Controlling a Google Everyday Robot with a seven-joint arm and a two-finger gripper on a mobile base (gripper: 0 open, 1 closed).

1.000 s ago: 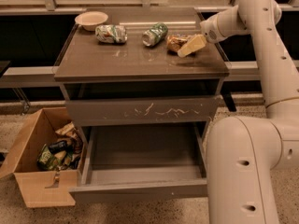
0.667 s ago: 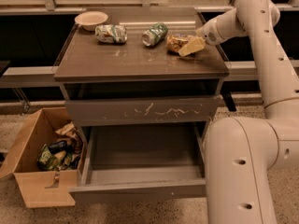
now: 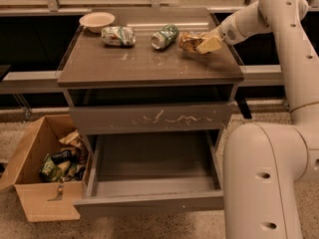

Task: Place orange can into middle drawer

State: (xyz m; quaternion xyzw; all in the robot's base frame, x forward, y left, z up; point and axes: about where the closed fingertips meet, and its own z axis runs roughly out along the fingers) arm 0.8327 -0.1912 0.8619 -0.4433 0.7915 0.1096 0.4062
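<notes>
Looking over the grey bench (image 3: 139, 66), I see my hand (image 3: 206, 45) right against the small orange-brown metal can (image 3: 188, 41); whether it grips, I cannot tell. A loose hold could roll it into the green can (image 3: 164, 36) just beyond, missing the open grey middle drawer (image 3: 149, 203) far below.

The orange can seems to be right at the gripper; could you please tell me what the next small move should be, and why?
Probably secure the hold on the orange can and lift it slightly off the cabinet top. The gripper is against the can's right end, the can lies on its side there, and the middle drawer below is already pulled out to receive it.
</notes>
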